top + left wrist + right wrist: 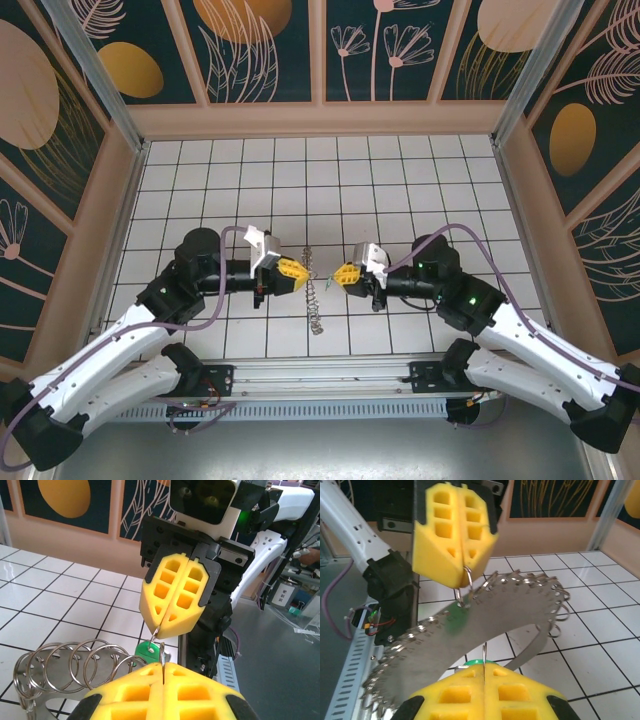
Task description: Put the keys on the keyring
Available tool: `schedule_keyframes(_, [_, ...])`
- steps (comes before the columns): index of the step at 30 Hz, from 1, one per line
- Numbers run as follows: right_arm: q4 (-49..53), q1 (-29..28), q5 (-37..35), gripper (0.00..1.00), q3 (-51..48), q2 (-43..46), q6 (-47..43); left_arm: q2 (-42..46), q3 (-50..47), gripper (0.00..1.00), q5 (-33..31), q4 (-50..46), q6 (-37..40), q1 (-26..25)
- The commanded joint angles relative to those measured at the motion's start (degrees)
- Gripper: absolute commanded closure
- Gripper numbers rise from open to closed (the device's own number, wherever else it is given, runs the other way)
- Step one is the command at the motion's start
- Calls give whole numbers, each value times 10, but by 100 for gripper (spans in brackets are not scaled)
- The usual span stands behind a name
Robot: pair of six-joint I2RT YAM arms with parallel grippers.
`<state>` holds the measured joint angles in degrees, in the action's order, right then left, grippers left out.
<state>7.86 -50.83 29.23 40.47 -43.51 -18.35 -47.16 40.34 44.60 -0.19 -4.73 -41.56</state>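
Hanging between the two arms over the tiled table (420, 190), the keyring (316, 305) is pinched by the closed left end effector (300, 272). The right end effector (341, 275) is closed too. Left wrist: the green key (149, 651) sits at the right fingertips, gripped there. Right wrist: the left fingers (445, 555) clamp one of the keyring's small rings.

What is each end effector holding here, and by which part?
Left end effector pinches the keyring by one silvery edge ring; right end effector pinches the green key, apparently by its small silvery ring.
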Motion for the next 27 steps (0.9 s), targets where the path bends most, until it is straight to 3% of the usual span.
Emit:
schedule_keyframes(1, [-9,-10,31,100,0,12,-17,-11,22,100,22,-20,29,2])
schedule_keyframes(27, [-39,-9,45,100,9,-31,1,-30,18,100,41,-16,44,2])
